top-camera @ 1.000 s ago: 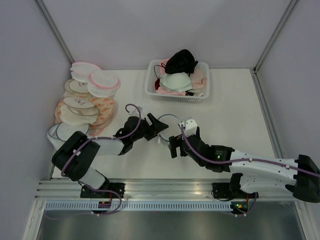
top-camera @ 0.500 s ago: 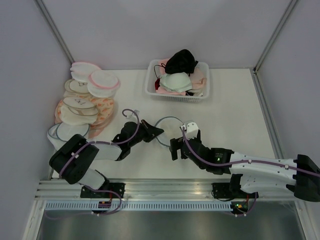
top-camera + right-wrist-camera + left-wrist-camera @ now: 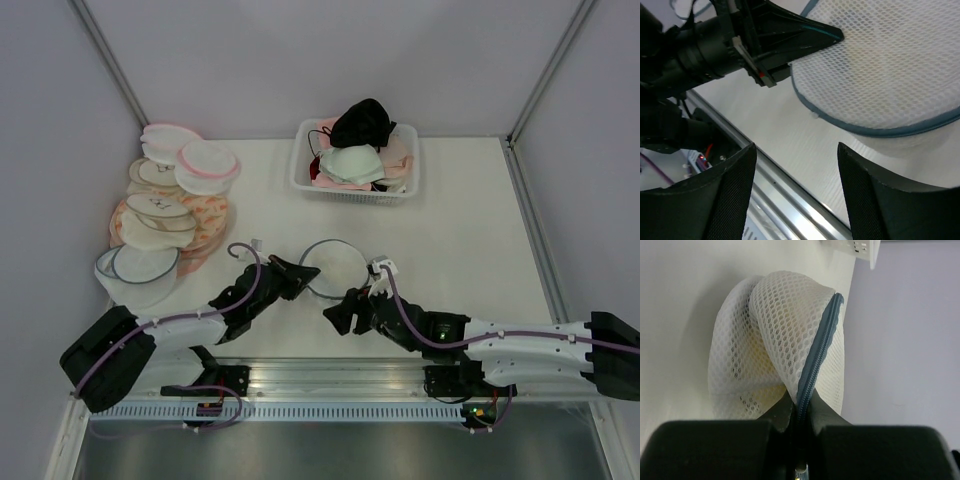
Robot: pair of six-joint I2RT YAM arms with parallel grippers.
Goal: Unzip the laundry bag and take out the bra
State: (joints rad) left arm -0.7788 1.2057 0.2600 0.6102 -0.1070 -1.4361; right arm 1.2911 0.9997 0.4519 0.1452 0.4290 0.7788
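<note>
The white bench (image 3: pixel 470 220) carries everything, boxed in by pale walls on the left, far and right sides. A stack of other round bags (image 3: pixel 165 215) sits at the left and a white basket (image 3: pixel 352 195) of garments at the far middle, both well apart from the work, so there is free surface around the centre and to the right.

The laundry bag (image 3: pixel 335 265) lies near the middle of the bench, between the two arms. It is round, so it has no true long axis; what matters is the blue-grey zipper rim (image 3: pixel 820 347) running round its edge.

The left tool (image 3: pixel 799 407) is clenched on that rim at the bag's left edge, and the zipper runs straight away from its fingers. The right tool (image 3: pixel 794 150) is released, fingers spread wide. It hangs over the bench just on the near side of the bag, with the bag's near rim beyond its fingertips and not touching them.

With the left edge pinned, the right tool seems the one free to go for the zipper pull, which lies somewhere to its far side, though I cannot find it in any view.

The bra shows only as a faint yellow tint (image 3: pixel 760 350) through the mesh, so it looks to be inside.
</note>
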